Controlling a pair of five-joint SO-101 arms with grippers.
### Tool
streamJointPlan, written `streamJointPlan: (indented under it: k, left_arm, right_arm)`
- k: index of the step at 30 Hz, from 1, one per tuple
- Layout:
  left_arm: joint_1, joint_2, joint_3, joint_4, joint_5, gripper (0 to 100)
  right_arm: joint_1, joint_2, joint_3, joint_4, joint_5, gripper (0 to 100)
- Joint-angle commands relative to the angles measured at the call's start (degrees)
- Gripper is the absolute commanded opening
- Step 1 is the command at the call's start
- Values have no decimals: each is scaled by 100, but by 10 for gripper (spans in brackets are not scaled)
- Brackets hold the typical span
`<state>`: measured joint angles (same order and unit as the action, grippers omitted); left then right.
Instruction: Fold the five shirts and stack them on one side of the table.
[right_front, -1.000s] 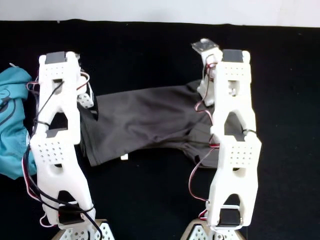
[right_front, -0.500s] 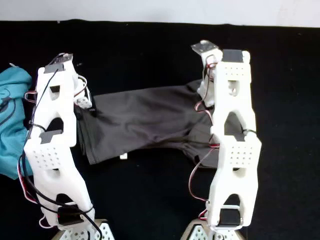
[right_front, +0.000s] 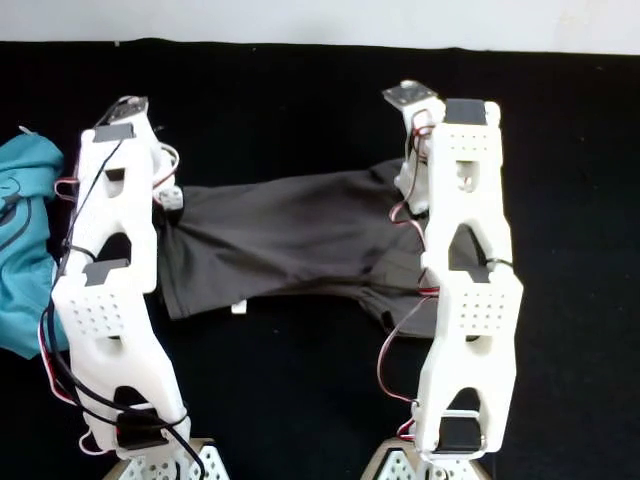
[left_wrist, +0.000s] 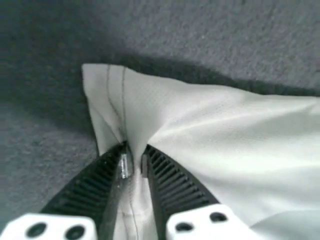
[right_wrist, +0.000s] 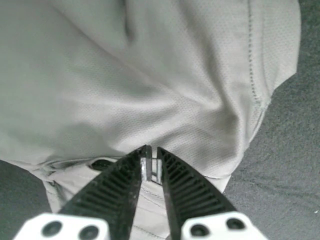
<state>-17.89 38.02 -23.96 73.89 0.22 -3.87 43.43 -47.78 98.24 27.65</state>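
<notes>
A dark grey shirt (right_front: 290, 235) lies stretched across the middle of the black table, between the two arms. My left gripper (right_front: 172, 198) is at the shirt's left end. In the left wrist view that gripper (left_wrist: 134, 159) is shut on a hemmed corner of the shirt (left_wrist: 225, 135), which looks pale there. My right gripper (right_front: 408, 185) is at the shirt's right end. The right wrist view shows it (right_wrist: 150, 159) shut just above the shirt (right_wrist: 125, 75) close to a stitched edge. A small white tag (right_front: 238, 307) sticks out at the shirt's near edge.
A teal shirt (right_front: 25, 240) lies bunched at the table's left edge, beside the left arm. The black table (right_front: 300, 400) runs bare in front of the grey shirt and on the far right. A pale wall borders the far side.
My left gripper has drawn the shirt's left end slightly away from the near edge; the tag and near hem shifted with it. The right arm has kept still.
</notes>
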Motion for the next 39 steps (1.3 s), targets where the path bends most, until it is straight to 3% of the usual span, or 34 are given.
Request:
streamJointPlan:
  k: [1, 4, 10, 18, 23, 29, 35, 39]
  left_arm:
    - [-48, -251, -769, 466, -53, 13]
    - [-84, -198, -1165, 668, -229, 19]
    - [-92, 444, -1218, 281, -712, 148]
    - [-470, 1121, -2132, 211, -738, 136]
    - [-497, 1552, -2809, 229, -888, 136]
    - [-453, 1587, -4004, 1204, -870, 136]
    - [-356, 1613, -5455, 2523, -888, 139]
    - [31, 1859, -5393, 2259, -905, 139]
  right_arm:
    - [-48, -92, -268, 66, -62, 29]
    - [-48, -92, -268, 66, -62, 23]
    - [-57, -92, -268, 66, -62, 21]
    - [-75, -110, -277, 277, -79, 9]
    - [-101, -251, -277, 242, -545, 6]
    - [-215, -268, -233, -954, -607, 6]
    - [-259, -286, -277, -1692, -1257, 6]
    - [-251, 40, -251, -2264, -1257, 6]
